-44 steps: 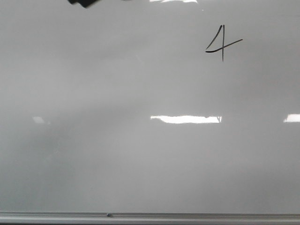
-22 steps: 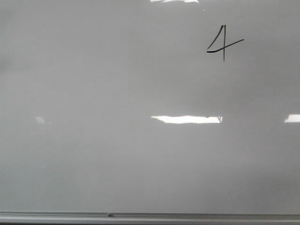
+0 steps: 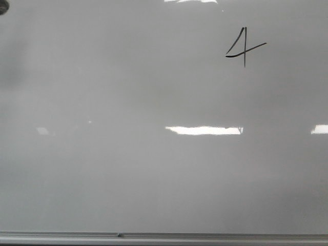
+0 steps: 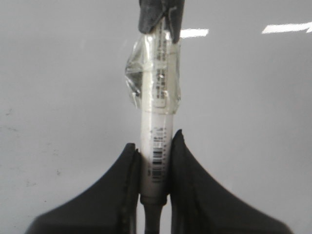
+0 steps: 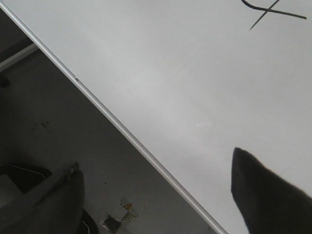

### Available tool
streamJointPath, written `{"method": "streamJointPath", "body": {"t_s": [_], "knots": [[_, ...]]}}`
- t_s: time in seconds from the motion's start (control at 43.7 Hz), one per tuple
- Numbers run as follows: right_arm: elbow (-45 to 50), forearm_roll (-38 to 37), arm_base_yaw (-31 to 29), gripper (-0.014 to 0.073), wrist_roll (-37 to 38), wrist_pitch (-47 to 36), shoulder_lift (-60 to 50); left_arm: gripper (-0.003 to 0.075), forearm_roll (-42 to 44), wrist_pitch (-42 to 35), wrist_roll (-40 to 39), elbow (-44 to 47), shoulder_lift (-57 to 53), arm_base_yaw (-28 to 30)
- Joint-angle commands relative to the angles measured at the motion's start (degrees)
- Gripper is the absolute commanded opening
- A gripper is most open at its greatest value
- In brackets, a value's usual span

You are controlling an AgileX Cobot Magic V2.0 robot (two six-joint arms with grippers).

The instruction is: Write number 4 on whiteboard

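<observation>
While left hand (image 4: 155,161) grips one marker (image 4: 156,122), right hand (image 5: 156,195) spread, one number 4 (image 3: 244,47), whiteboard (image 3: 154,174).

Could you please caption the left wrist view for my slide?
Left end effector shut on a white-barrelled marker pen above the glossy white-grey whiteboard.

A white-barrelled marker pen (image 4: 156,131) carries a barcode label, with crinkled clear tape (image 4: 152,73) wrapped around its upper barrel. Beyond the board's framed edge lies a dark grey floor (image 5: 63,131), scuffed and spotted with debris.
</observation>
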Motion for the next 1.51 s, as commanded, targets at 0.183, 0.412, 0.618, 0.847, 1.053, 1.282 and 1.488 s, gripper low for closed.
{"method": "streamJointPath", "body": {"t_s": [0.183,0.412,0.618,0.847,1.053,1.282,1.488], "knots": [[-1.8,1.2,-0.4,0.0629,-0.2,-2.8,-0.4,-0.002,-1.0,-14.9,-0.6,-1.5,7.3,5.6],[-1.8,1.2,-0.4,0.0629,-0.2,-1.1,-0.4,-0.002,-0.9,-23.8,-0.6,-1.5,13.6,6.2],[-1.8,1.2,-0.4,0.0629,-0.2,-1.2,-0.4,-0.001,-1.0,-23.9,-0.6,-3.8,17.4,6.4],[-1.8,1.2,-0.4,0.0629,-0.2,-1.2,-0.4,0.0242,-0.9,-23.5,-0.5,-4.4,18.3,6.4],[-1.8,1.2,-0.6,0.0629,1.7,-1.7,-0.5,0.0357,2.4,-20.8,-0.5,-4.5,15.7,6.4],[-3.9,-7.5,-0.6,0.0629,18.6,0.0,-0.7,0.0356,4.7,-4.8,-0.6,-4.5,2.5,4.1],[-10.2,-19.5,-0.6,0.0629,34.7,8.3,-0.9,0.0356,4.7,13.7,-0.4,-4.8,-10.3,-3.6]]}}
